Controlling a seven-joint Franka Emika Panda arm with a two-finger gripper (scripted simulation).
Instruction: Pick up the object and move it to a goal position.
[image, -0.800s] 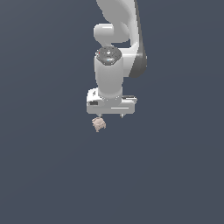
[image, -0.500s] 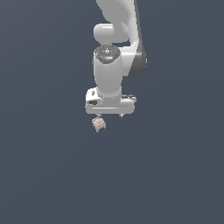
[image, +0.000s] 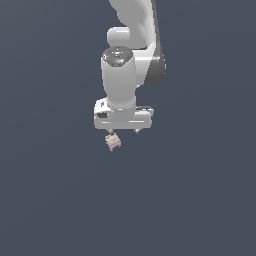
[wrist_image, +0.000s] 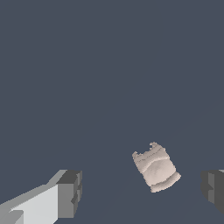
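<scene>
The object (image: 113, 142) is a tiny lumpy pinkish-beige item just below the white hand of my arm in the exterior view. In the wrist view the object (wrist_image: 155, 166) lies between my two grey fingertips, nearer the one at the picture's edge (wrist_image: 213, 189) than the other (wrist_image: 70, 193). My gripper (wrist_image: 142, 192) is open, its jaws wide apart and touching nothing. In the exterior view the gripper (image: 121, 132) sits right above the object, its fingers mostly hidden under the hand.
A plain dark grey surface (image: 60, 200) fills both views. The white arm (image: 131, 45) rises toward the top of the exterior view.
The arm's hand has come slightly toward the exterior view's left, over the object. The object has not moved.
</scene>
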